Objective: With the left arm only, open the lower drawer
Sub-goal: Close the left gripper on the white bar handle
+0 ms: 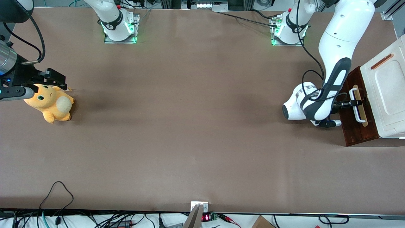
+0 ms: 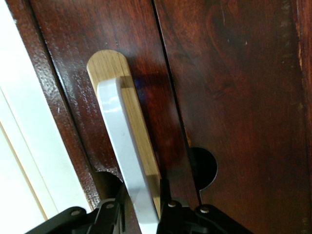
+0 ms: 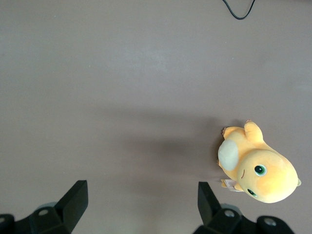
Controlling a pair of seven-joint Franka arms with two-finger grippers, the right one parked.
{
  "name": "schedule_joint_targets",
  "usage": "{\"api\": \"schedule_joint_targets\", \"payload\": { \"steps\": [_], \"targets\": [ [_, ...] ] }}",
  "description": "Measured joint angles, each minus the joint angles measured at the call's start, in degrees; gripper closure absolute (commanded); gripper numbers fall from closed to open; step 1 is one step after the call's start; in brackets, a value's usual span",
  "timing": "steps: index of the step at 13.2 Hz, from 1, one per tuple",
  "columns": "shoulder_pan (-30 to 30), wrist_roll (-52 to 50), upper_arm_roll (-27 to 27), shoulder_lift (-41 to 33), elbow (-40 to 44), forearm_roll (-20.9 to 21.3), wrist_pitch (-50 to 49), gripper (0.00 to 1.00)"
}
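Right at the working arm's end of the table [image 1: 190, 142], the left arm [image 1: 338, 47] reaches down to the cabinet, and its hand [image 1: 357, 103] sits on the white bar handle [image 2: 124, 156] of the lower drawer [image 1: 357, 133]. From the wrist camera, the black fingers [image 2: 170, 207] stand on either side of the bar, closed around it or very nearly so; whether the pads truly press on it is hard to make out. The handle is mounted on a pale wood strip [image 2: 114, 66], which lies flat against the dark reddish-brown drawer front. Directly past the hand, the drawer front meets the white cabinet [image 1: 386, 95], whose panel carries a short orange-brown strip [image 1: 382, 61]. No part of the drawer's inside is visible, so its contents cannot be told. Well away from the hand, toward the parked arm's end of the table, a yellow plush toy [image 1: 52, 104] lies on the brown surface.
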Motion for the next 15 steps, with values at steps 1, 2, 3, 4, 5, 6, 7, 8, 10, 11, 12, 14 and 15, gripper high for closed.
{"api": "schedule_joint_targets", "payload": {
  "steps": [1, 2, 3, 4, 5, 6, 7, 8, 10, 11, 12, 14, 15],
  "targets": [
    [0.0, 0.0, 0.0, 0.0, 0.0, 0.0, 0.0, 0.73],
    [0.0, 0.0, 0.0, 0.0, 0.0, 0.0, 0.0, 0.73],
    [-0.1, 0.0, 0.0, 0.0, 0.0, 0.0, 0.0, 0.73],
    [-0.1, 0.0, 0.0, 0.0, 0.0, 0.0, 0.0, 0.73],
    [-0.1, 0.0, 0.0, 0.0, 0.0, 0.0, 0.0, 0.74],
    [-0.1, 0.0, 0.0, 0.0, 0.0, 0.0, 0.0, 0.74],
    [-0.1, 0.0, 0.0, 0.0, 0.0, 0.0, 0.0, 0.74],
    [-0.1, -0.1, 0.0, 0.0, 0.0, 0.0, 0.0, 0.74],
    [-0.1, -0.1, 0.0, 0.0, 0.0, 0.0, 0.0, 0.75],
    [-0.1, -0.1, 0.0, 0.0, 0.0, 0.0, 0.0, 0.75],
    [-0.1, -0.1, 0.0, 0.0, 0.0, 0.0, 0.0, 0.76],
    [-0.1, -0.1, 0.0, 0.1, 0.0, 0.0, 0.0, 0.77],
    [-0.1, -0.2, 0.0, 0.1, 0.0, 0.0, 0.0, 0.77]
  ]
}}
